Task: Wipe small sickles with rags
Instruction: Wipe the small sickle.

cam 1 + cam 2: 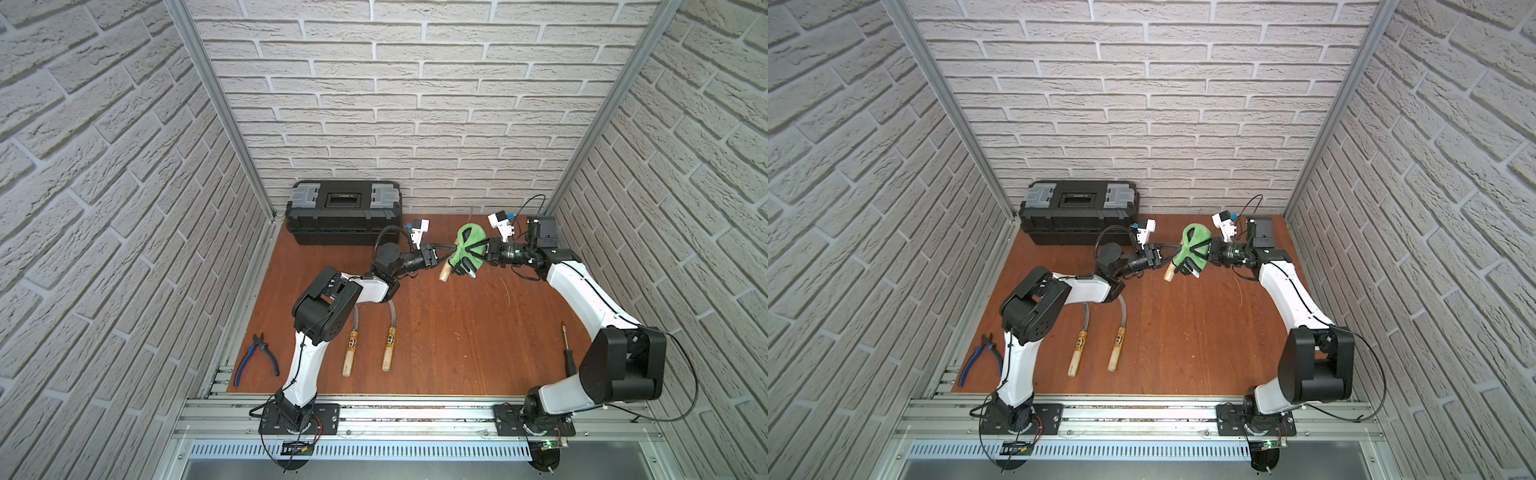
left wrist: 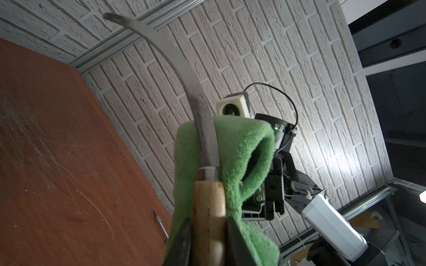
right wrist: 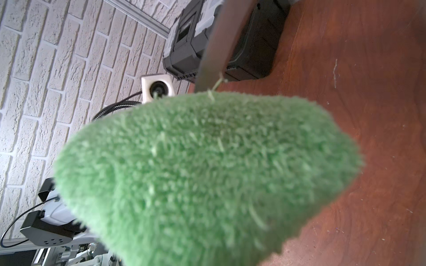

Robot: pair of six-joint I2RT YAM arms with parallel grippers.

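L gripper (image 2: pixel 208 239) on sickle (image 2: pixel 206 142) handle, rag (image 2: pixel 239 142) (R gripper (image 1: pixel 473 250)) against blade

My left gripper (image 2: pixel 208 241) and right gripper (image 1: pixel 467 252) meet above the back middle of the brown wooden surface (image 1: pixel 436 332). The left holds the wooden-handled curved-blade sickle (image 2: pixel 208 207), which touches the green fluffy rag (image 1: pixel 471 235) held in the right. The black plastic toolbox (image 1: pixel 343 216) stands back left. A second sickle (image 1: pixel 350 351) and a third sickle (image 1: pixel 388 349) lie side by side front left, the blue-handled pliers (image 1: pixel 255 359) left of them, the dark screwdriver (image 1: pixel 567 353) front right.
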